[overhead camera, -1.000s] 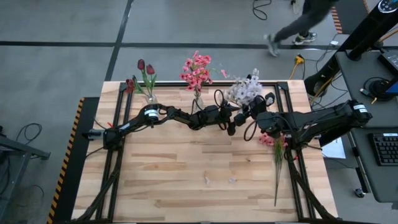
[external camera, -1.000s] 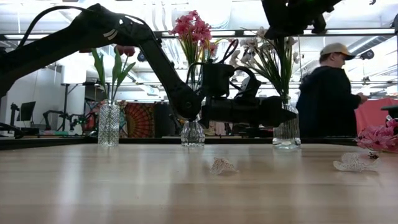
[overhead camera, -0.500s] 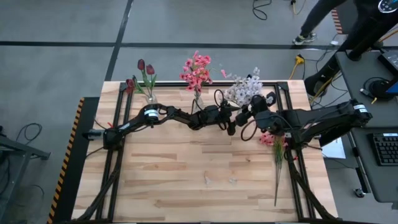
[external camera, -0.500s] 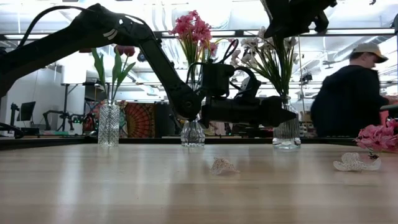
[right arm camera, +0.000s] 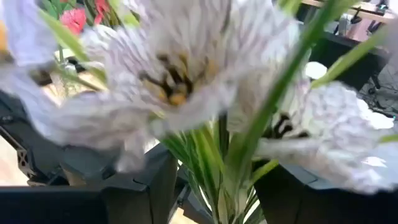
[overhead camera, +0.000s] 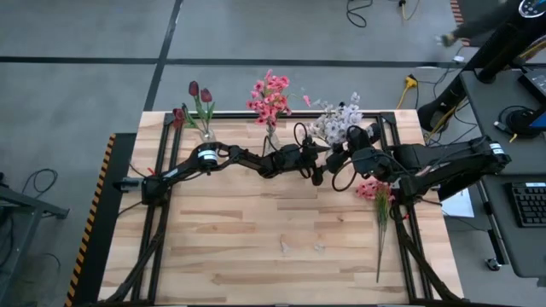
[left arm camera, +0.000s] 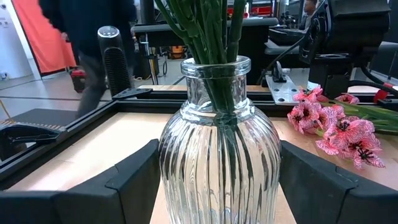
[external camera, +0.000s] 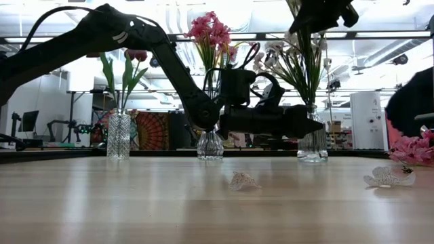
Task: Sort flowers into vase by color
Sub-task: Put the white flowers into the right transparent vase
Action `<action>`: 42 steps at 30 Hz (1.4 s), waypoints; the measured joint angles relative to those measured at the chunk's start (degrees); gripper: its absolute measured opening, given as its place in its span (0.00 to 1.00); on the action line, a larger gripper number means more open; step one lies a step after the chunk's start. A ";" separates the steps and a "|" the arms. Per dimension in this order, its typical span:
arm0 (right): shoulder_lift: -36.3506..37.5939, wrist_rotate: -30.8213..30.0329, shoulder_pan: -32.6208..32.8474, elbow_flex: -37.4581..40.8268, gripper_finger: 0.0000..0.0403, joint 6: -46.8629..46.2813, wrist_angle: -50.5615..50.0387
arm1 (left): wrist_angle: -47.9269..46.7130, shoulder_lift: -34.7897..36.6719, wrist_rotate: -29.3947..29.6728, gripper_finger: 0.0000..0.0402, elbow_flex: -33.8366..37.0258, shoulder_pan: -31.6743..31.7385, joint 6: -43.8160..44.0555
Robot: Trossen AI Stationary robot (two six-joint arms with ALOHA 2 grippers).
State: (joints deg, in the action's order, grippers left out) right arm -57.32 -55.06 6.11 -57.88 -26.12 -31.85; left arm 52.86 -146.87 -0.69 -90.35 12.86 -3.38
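R gripper (overhead camera: 368, 136) opened and is now closing over the white flowers (overhead camera: 337, 122), so stem's prob. dropped in; L gripper (left arm camera: 214, 180) is bracing that vase (left arm camera: 216, 155), fingers spread.

Blurred white-lavender blossoms (right arm camera: 186, 81) filling the right wrist view, hiding most of the scene behind and the gap between that arm's own fingers. Ribbed glass vase (left arm camera: 219, 162) in the left wrist view cut off at the bottom edge, its green stems (left arm camera: 208, 37) cut off at the top, blooms unseen. Person (external camera: 413, 108) in the low view cropped by the right edge, only a dark shape visible. Small pale scraps (overhead camera: 317, 247) on the table (overhead camera: 256, 256) in the high view too small to identify.
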 joint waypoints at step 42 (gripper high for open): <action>-0.50 2.37 -0.15 -1.98 0.05 -2.86 -8.23 | -0.20 0.02 0.09 0.66 0.00 0.00 0.22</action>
State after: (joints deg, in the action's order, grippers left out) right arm -57.82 -52.69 5.96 -59.86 -28.97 -40.07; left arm 52.66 -146.85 -0.60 -90.35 12.86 -3.16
